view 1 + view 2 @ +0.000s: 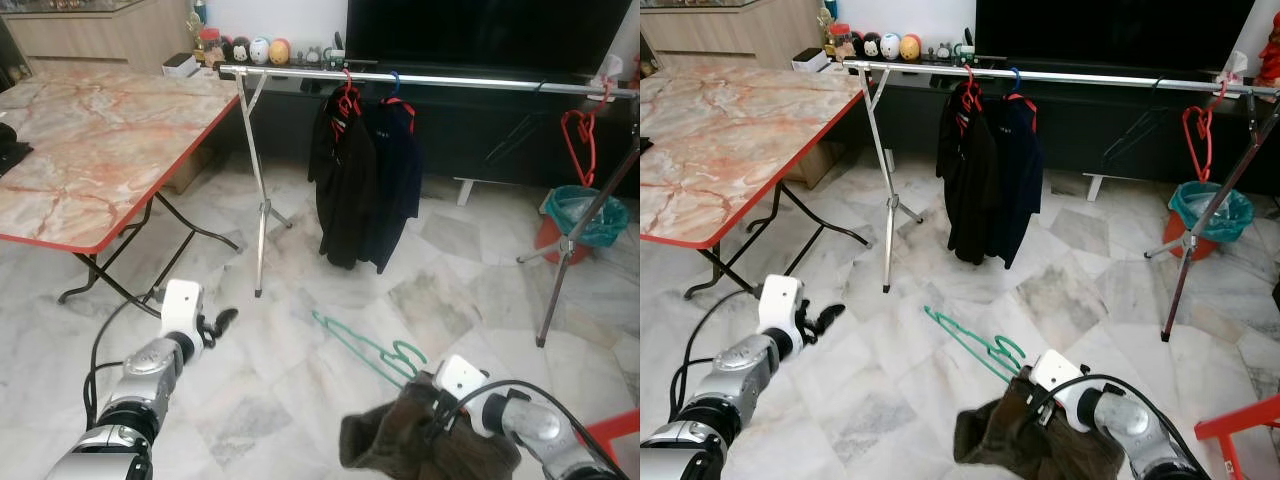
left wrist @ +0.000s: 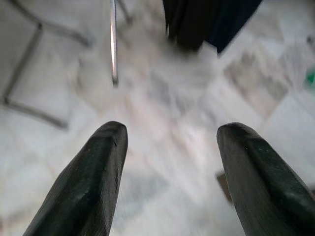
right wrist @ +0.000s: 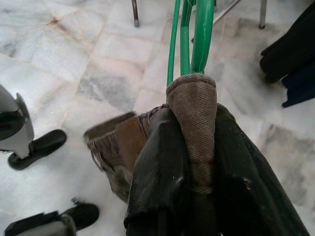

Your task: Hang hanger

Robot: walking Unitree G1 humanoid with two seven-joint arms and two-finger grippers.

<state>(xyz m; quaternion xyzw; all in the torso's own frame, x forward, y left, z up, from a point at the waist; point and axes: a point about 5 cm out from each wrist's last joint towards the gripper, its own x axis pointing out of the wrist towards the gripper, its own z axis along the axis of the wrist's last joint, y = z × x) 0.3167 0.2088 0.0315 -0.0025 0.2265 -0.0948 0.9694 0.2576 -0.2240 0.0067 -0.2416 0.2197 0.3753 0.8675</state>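
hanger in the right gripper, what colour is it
Green; the hanger shows best in the right wrist view.

No readable text, labels or numbers.

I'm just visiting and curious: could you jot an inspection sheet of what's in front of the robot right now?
Surface: marble floor.
Job's things: green hanger carrying a brown garment; rail ahead, with two dark coats and a red hanger on it.
Clutter: teal bin; toys on the shelf.
Grippers: right gripper shut on the garment at the hanger; left gripper open, holding nothing.
Cables: black cables along both arms.
Surroundings: folding table, TV.
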